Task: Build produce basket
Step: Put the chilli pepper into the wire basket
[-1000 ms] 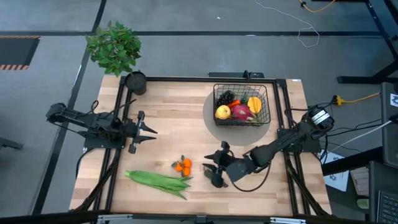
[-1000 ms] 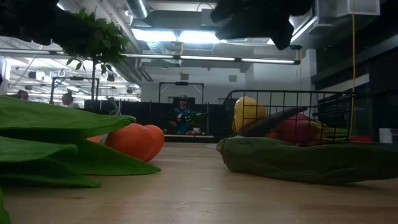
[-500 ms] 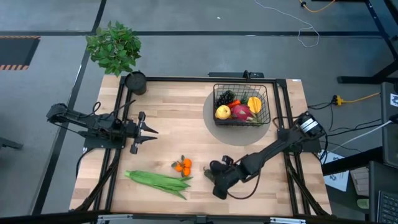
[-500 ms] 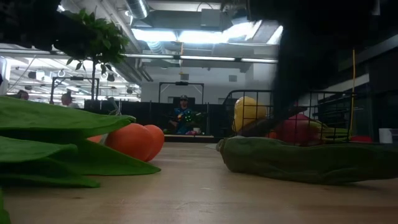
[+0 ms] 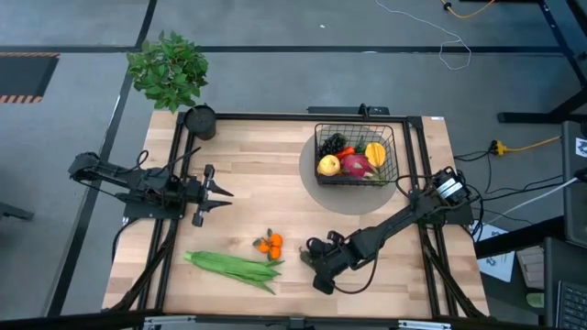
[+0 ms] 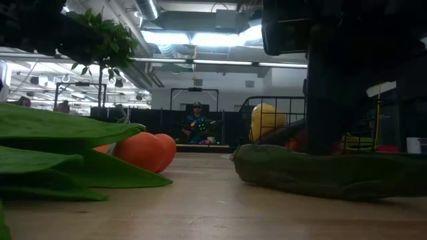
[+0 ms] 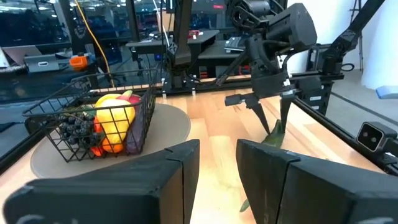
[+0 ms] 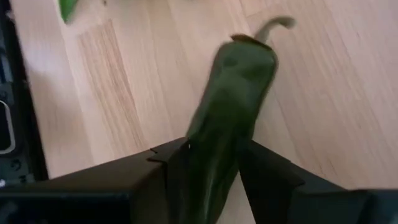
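as it lies flat, right gripper [image 5: 316, 267] straddles green pepper [image 8: 227, 93].

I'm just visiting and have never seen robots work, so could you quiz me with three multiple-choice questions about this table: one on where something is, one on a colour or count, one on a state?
1. Where is the right gripper?
A. Over the black wire-mesh basket
B. Down at the dark green pepper near the table's front edge
C. Beside the round black cup

2. What colour is the small fruit cluster on the wooden table?
A. Orange
B. Purple
C. White

3. How is the left gripper?
A. Shut on the long green beans
B. Inside the basket
C. Open, holding nothing

Answers: 1 B, its fingers straddle the pepper in the right wrist view. 2 A, it looks orange from above. 3 C, its fingers are spread over bare wood.
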